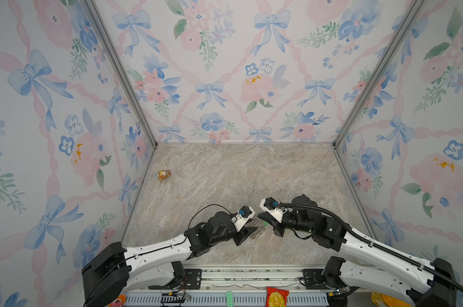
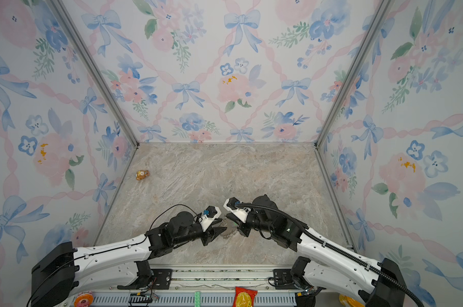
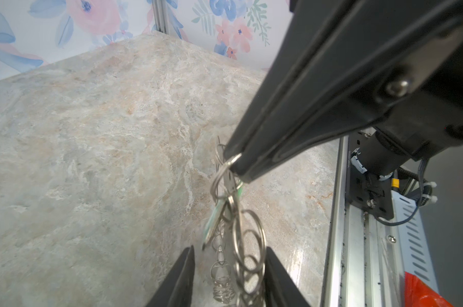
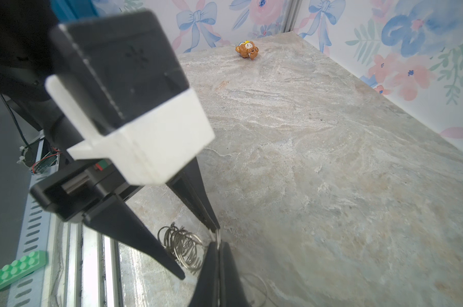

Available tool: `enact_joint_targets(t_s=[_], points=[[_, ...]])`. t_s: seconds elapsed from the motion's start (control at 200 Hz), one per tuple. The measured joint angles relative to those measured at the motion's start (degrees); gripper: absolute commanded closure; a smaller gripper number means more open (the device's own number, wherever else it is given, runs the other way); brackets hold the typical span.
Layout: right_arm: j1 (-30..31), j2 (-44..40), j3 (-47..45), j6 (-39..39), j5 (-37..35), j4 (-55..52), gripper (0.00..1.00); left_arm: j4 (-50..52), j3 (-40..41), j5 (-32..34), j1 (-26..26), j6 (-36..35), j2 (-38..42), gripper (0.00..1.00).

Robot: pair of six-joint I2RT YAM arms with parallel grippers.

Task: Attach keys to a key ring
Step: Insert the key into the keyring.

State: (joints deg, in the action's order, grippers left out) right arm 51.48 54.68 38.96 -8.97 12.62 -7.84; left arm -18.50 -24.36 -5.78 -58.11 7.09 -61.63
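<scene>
Right end effector clamped tight on one silver ring; one mint key and the key ring dangle from it, between the left end effector's narrowly parted jaws; one bear lies well apart on the surface

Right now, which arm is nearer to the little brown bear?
Left. The bear lies far back by the left wall; the left arm reaches in on that same side, while the right arm comes in from the opposite side.
</scene>
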Motion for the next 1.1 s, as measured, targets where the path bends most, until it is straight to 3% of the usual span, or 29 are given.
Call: enact_joint_targets(t_s=[0.2,0.385,0.505,0.515,0.54,0.59,0.75,0.885,1.1], points=[[-0.02,0.85,0.57,0.74,-1.38,-0.11,0.97,-0.28,-0.83,0.2,-0.11,-0.39,-1.88,1.0],[-0.46,0.79,0.7,1.99,-1.7,0.0,0.84,-0.87,-0.94,0.61,-0.11,-0.26,-2.38,1.0],[-1.27,0.11,0.79,2.29,-1.05,0.17,0.7,-1.05,-0.94,0.7,-0.11,-0.26,-2.38,1.0],[-1.42,-0.02,0.79,2.6,-1.03,0.17,0.67,-1.07,-0.92,0.68,-0.11,-0.26,-2.38,1.0],[-1.75,-0.35,0.79,2.34,-0.9,0.2,0.5,-1.09,-0.92,0.68,-0.11,-0.26,-2.38,1.0],[-2.67,-1.42,0.79,2.95,-0.98,0.2,0.44,-1.14,-0.81,0.57,-0.09,-0.26,-2.29,1.0],[-8.57,-6.99,0.79,3.13,-0.61,-0.04,0.43,-2.47,1.33,-1.49,1.01,-0.07,0.07,1.0],[-15.04,-8.83,0.7,4.11,2.25,-1.18,0.43,-6.6,5.46,-6.75,4.81,1.66,5.86,1.0],[-15.76,-7.06,0.7,3.8,8.7,-5.42,0.42,-14.75,7.58,-18.12,10.1,4.79,10.97,1.0]])
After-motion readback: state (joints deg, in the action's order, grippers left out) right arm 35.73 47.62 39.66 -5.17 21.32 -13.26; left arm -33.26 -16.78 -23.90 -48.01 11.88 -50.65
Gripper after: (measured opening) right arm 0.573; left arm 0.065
